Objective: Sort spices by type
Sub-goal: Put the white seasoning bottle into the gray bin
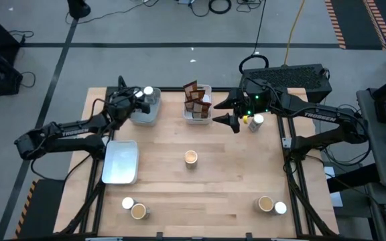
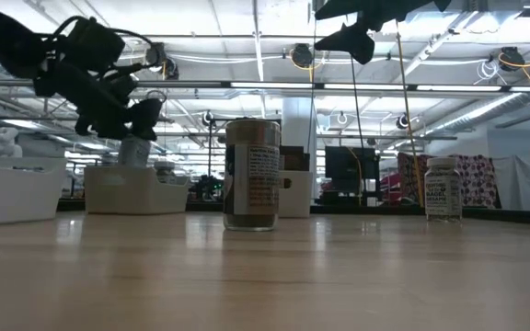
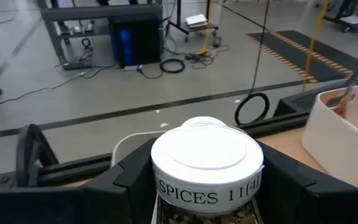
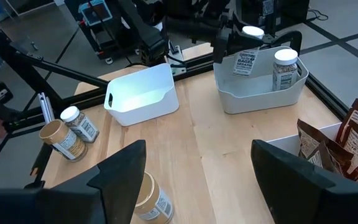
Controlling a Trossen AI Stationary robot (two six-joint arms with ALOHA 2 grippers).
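Upper left of the overhead frame: left gripper [image 1: 141,98] clamped on a white-topped jar [image 1: 149,92], poised over a pale tray [image 1: 145,115]. Upper right of centre: right gripper [image 1: 232,122] hanging empty, jaws wide, beside a tray of brown packets [image 1: 194,98]. Centre: tan-topped jar [image 1: 191,158] alone.

The white-lidded jar [image 3: 207,168] seen close in the left wrist view carries a white band printed "SPICES 11(4)" in dark capitals just under its lid. From above, "TROSSEN" stands in white letters on the left arm [image 1: 69,132] and again on the right arm [image 1: 317,114]. The jar label [image 4: 246,62] in the right wrist view seems to read "BAGEL SESAME". Print on the centre jar [image 2: 252,174] in the low view cannot be read.
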